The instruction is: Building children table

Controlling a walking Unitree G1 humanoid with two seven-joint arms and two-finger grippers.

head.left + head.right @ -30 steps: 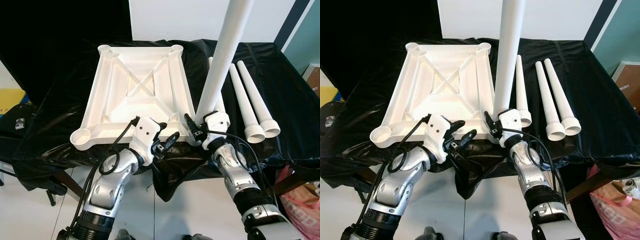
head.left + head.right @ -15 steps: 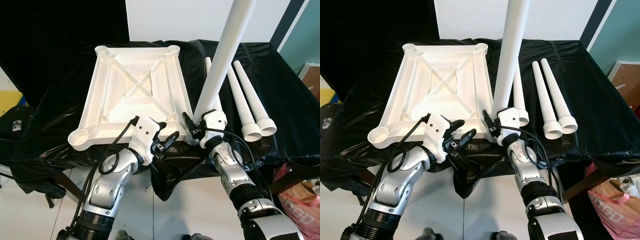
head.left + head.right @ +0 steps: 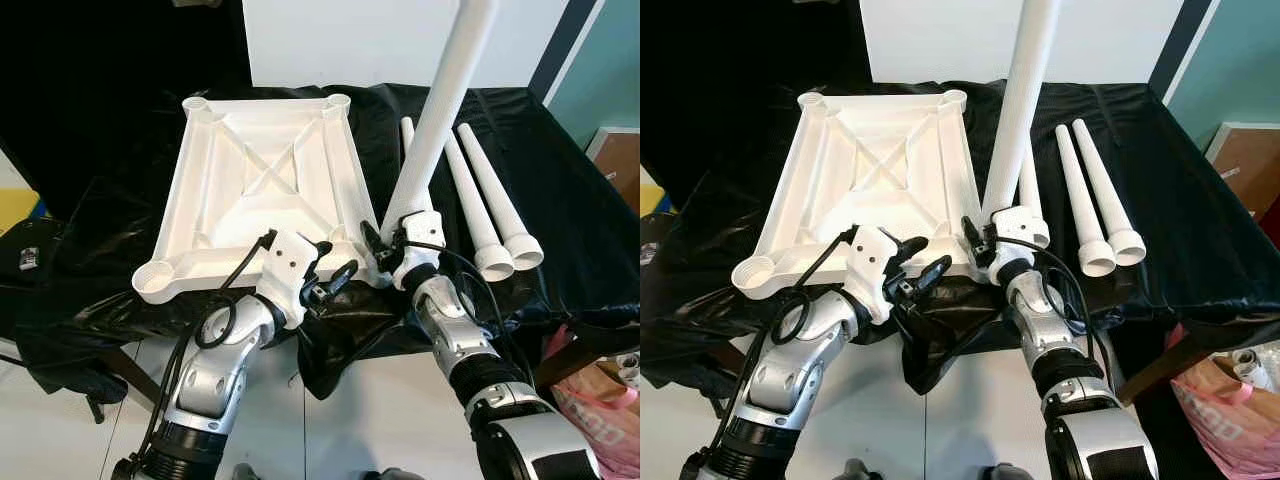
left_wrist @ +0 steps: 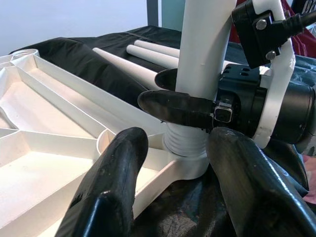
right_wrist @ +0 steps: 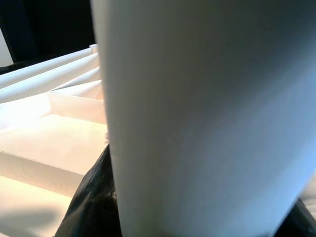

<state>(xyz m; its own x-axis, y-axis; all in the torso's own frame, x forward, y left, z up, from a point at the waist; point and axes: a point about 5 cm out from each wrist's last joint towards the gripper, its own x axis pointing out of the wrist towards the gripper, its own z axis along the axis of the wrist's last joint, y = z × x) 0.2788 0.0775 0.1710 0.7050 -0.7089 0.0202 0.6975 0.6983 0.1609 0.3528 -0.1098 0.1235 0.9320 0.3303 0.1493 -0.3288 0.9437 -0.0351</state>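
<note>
The left gripper (image 3: pixel 335 283) is held at the near edge of the inverted white tabletop (image 3: pixel 262 190), its fingers spread and grasping nothing; it appears to be stationed there to steady the panel. At 3 o'clock from it, the right gripper (image 3: pixel 385 250) is clamped around the lower end of an upright table leg (image 3: pixel 437 120). The leg's threaded end is seated in the near-right corner socket (image 4: pixel 190 165), so the upright hold is judged to serve screwing it home. The tabletop is laid underside up on the black-draped work table (image 3: pixel 560 200) so that all four corner sockets are exposed. At 1 o'clock, three spare legs (image 3: pixel 490 205) are laid side by side, within reach for later fitting. No brand, label or legible writing is visible on any part.
</note>
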